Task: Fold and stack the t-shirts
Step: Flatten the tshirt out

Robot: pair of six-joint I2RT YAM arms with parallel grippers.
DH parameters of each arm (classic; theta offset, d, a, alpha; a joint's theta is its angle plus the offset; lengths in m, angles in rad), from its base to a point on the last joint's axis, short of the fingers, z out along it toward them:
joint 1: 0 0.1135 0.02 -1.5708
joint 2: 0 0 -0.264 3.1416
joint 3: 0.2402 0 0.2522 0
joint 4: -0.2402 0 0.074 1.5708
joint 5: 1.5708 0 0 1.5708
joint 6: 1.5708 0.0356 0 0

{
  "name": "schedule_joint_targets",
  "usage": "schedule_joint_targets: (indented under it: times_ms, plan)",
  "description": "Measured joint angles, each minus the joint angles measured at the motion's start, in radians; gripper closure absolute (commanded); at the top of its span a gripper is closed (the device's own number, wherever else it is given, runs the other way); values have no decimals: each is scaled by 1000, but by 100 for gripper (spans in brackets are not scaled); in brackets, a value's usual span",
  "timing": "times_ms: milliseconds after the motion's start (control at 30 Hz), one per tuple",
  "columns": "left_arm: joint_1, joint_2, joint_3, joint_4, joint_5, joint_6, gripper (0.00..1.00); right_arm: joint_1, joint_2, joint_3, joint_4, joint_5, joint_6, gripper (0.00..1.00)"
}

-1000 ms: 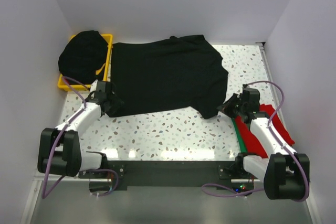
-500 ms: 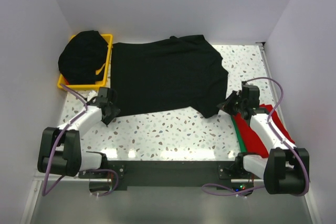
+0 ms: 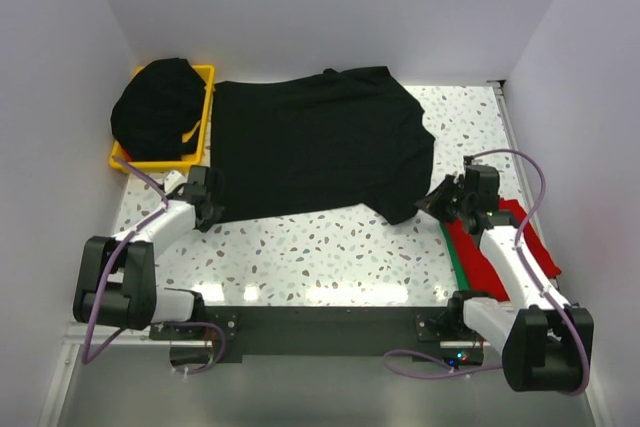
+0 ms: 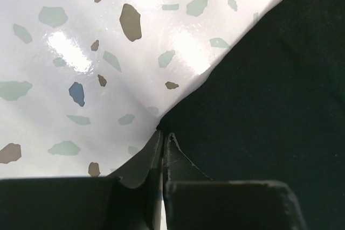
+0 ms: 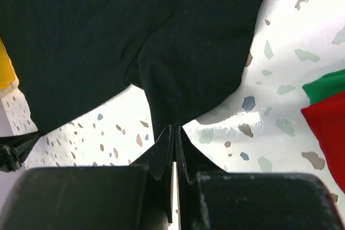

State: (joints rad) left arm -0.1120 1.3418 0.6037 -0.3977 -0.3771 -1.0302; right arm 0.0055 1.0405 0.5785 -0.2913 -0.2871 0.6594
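A black t-shirt (image 3: 320, 147) lies spread flat across the middle of the table. My left gripper (image 3: 212, 205) sits at its near-left corner, jaws shut on the cloth's edge (image 4: 178, 127), fingertips meeting at the hem (image 4: 161, 132). My right gripper (image 3: 432, 203) is shut on the shirt's near-right corner (image 5: 183, 79), and the cloth hangs from the pinched tips (image 5: 176, 129). More black t-shirts (image 3: 158, 107) are heaped at the back left. A red t-shirt (image 3: 505, 247) lies folded at the right under my right arm and shows again (image 5: 329, 127) in the right wrist view.
The yellow bin (image 3: 205, 97) holds the black heap at the back left, close to my left arm. A green piece (image 5: 323, 85) lies under the red shirt's edge. White walls close in the table on the left, back and right.
My left gripper has shut on the black shirt's near-left corner; it stood open before. My right gripper has stayed in place, still shut on its corner.
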Motion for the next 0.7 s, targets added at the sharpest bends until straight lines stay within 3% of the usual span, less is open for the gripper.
schedule_joint_targets:
  times_ms: [200,700]
  plan:
    - [0,-34,0,-11,-13,5,100,0,-103,0,-74,6,-11,100]
    - [0,-346,-56,-133,-49,3,100,0,-517,-1,-380,14,-14,100]
